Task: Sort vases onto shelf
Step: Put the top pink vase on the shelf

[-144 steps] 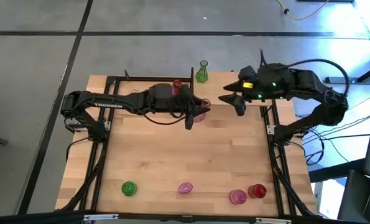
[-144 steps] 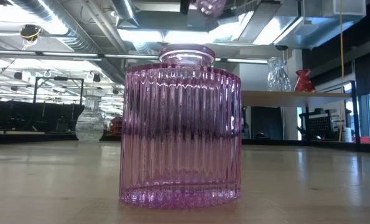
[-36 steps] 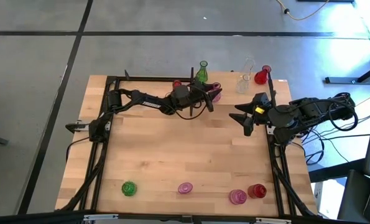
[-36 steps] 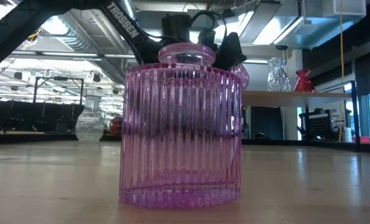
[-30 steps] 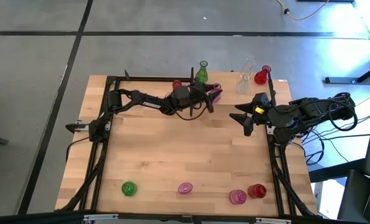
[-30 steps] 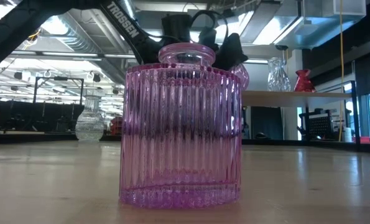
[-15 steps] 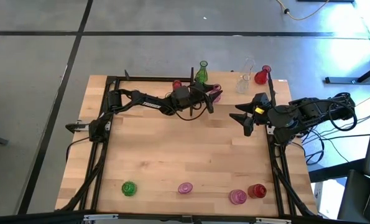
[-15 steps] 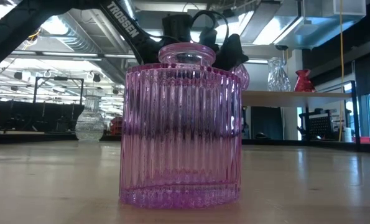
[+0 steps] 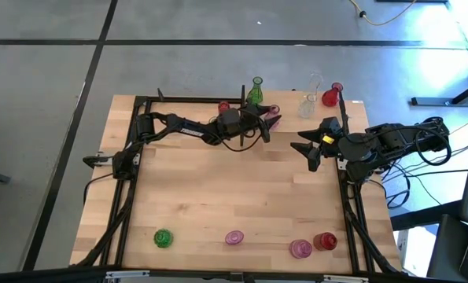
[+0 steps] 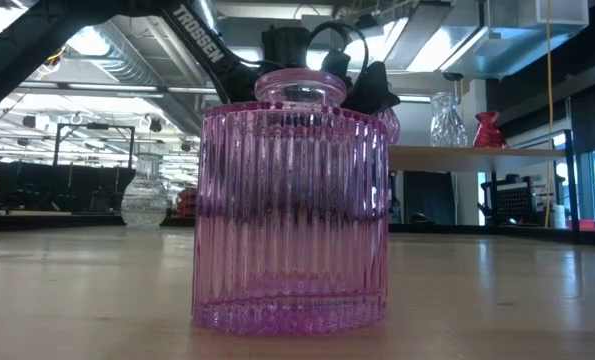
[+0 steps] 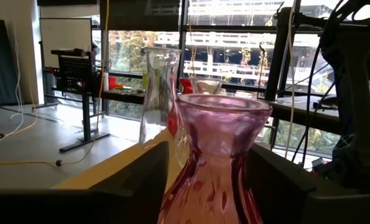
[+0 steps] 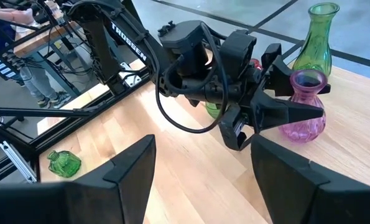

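High view: the left gripper (image 9: 270, 120) is extended to the far edge of the desk (image 9: 234, 196), at a pink flared vase (image 9: 273, 117) standing beside a tall green vase (image 9: 255, 92). A clear vase (image 9: 308, 102) and a red vase (image 9: 330, 96) stand further along the same edge, at the shelf (image 9: 328, 104). The right gripper (image 9: 306, 151) hangs near the right side of the desk, holding nothing. Along the near edge sit a green round vase (image 9: 163, 237), a small pink vase (image 9: 234, 237), a larger pink vase (image 9: 300, 248) and a red vase beside it (image 9: 325, 240).

Low view: a ribbed pink cylindrical vase (image 10: 292, 205) fills the foreground. The left arm (image 10: 202, 45) shows above it.

Left wrist view: the left fingers (image 11: 141, 180) stand spread, one on each side of the pink flared vase (image 11: 219, 155), with a gap visible at each side.

Right wrist view: the right fingers (image 12: 135, 162) are spread, with nothing between them. Beyond them, the left gripper (image 12: 296, 102) flanks the pink flared vase (image 12: 304, 106) with its tips apart.
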Tool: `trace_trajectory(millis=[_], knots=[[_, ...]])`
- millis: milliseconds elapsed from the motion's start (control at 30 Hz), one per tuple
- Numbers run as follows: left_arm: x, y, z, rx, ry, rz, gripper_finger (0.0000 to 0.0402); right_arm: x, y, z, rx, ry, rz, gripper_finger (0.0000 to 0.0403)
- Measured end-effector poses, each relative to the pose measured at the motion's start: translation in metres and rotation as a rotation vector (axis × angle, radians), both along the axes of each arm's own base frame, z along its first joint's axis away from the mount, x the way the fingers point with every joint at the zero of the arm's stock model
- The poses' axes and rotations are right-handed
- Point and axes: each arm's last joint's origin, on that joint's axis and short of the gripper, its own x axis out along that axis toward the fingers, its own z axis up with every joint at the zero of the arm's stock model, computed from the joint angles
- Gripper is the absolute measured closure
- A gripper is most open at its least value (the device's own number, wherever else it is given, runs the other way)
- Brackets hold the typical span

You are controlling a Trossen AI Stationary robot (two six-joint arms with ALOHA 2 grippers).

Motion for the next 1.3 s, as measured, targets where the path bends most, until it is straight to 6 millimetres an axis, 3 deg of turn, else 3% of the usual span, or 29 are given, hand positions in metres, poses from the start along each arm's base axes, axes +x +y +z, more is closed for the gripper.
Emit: trace_trajectory(millis=[1300], knots=[[-0.005,-0.005,0.024,0.069,-0.233,-0.009,0.0197,-0.001,0.000,-0.001,-0.006,0.013,-0.004,0.0159]])
